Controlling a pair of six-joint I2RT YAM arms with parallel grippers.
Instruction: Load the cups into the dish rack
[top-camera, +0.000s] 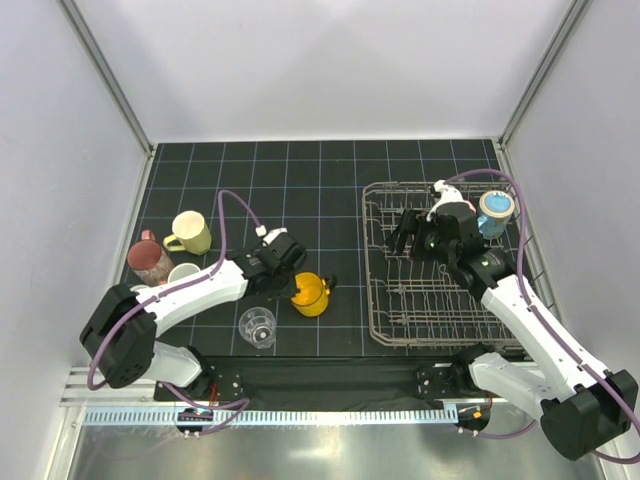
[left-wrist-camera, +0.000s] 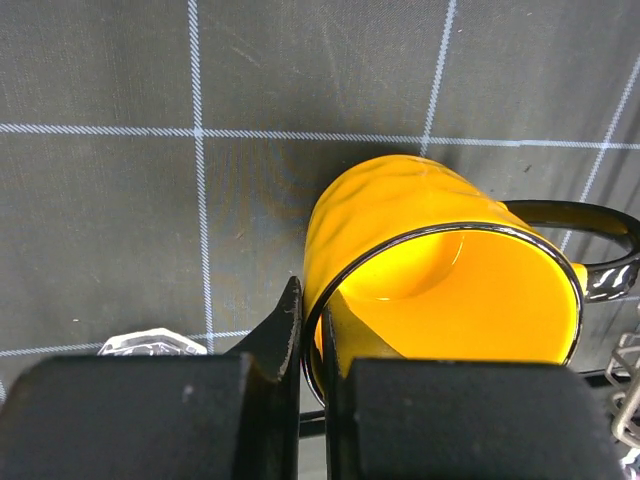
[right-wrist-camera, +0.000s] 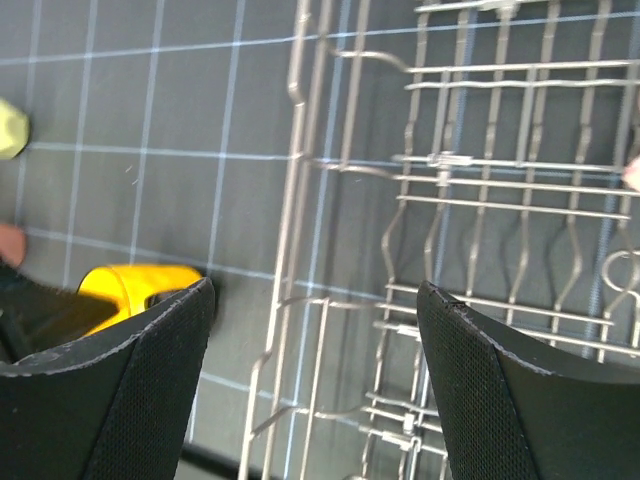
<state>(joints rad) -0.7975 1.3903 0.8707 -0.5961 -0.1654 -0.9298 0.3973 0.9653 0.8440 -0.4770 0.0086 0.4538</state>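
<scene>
The orange-yellow mug stands upright on the black mat, left of the dish rack. My left gripper is shut on its rim. In the left wrist view one finger is outside the mug and the other inside, so the left gripper pinches the wall. My right gripper hangs open over the rack's left part, with only the rack's wires below the right gripper. A blue cup stands in the rack's back right corner.
A pale yellow mug and a maroon mug stand at the left of the mat. A whitish cup is partly under my left arm. A clear glass tumbler stands near the mat's front edge, close to the orange-yellow mug.
</scene>
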